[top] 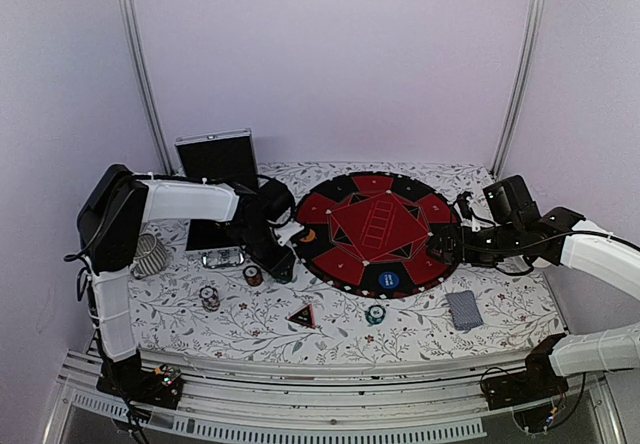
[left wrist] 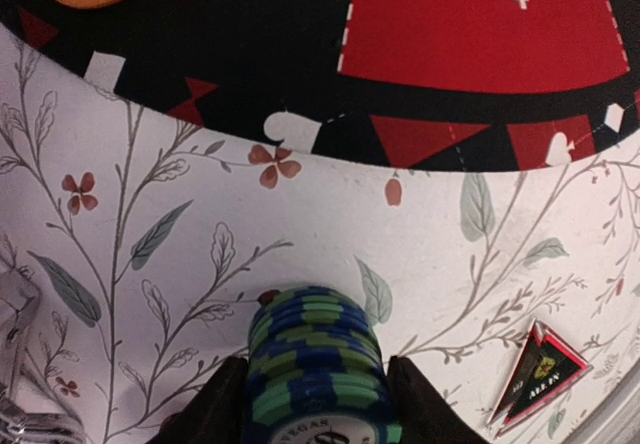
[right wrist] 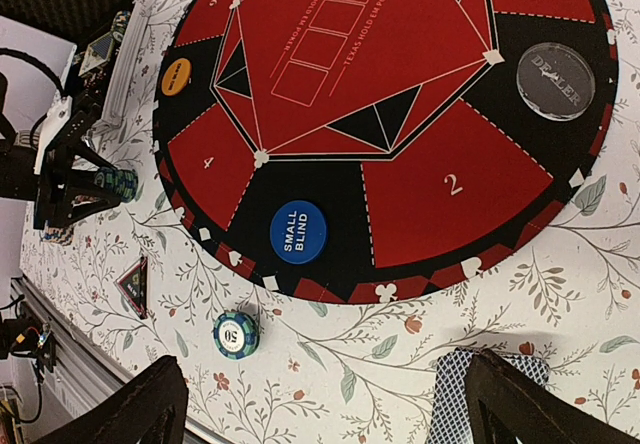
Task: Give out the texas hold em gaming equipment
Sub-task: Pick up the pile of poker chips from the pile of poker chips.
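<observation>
Floral tablecloth, round red-black mat at centre. Left gripper straddles blue-green chip stack, which stands on cloth just off mat edge. Fingers close against both sides; firm grip or not, cannot tell. Triangle lies near stack. Right gripper spread wide, empty, above cloth by another chip stack and cards.

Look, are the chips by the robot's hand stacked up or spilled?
Stacked. The chips stand in one neat upright pile on the cloth, between the left gripper's fingers.
</observation>
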You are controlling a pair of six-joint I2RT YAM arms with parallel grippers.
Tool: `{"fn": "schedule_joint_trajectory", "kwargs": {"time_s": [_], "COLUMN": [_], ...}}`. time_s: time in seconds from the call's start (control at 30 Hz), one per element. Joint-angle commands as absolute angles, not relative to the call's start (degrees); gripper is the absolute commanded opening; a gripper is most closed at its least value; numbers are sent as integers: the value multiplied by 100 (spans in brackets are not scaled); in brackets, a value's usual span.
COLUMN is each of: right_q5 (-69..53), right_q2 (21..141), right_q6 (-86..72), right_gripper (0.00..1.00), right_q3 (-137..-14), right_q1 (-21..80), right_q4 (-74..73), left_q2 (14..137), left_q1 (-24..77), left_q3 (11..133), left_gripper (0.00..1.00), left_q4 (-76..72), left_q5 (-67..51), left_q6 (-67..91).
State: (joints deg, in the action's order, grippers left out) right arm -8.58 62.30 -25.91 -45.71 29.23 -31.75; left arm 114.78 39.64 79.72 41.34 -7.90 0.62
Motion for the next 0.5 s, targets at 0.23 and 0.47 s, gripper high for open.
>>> {"fn": "schedule_joint_trajectory", "kwargs": {"time_s": [0.23,0.47], "right_q5": [-777,-756], "right_q2": [6177,6218], "right_q6": [-2531,-2521], "right_gripper": [99,99], "right_q3": [-4527,-4544], "right_q1": [2910,2915], "right_q4": [-3198,-3199], "left_q2": [11040,11057], "left_q1": [4034,4038], "left_q3": [8169,8453], "left_gripper": [11,0], "left_q4": [4190,4417], "left_q5": [-785,-651], "left_q6": [20,-103]}}
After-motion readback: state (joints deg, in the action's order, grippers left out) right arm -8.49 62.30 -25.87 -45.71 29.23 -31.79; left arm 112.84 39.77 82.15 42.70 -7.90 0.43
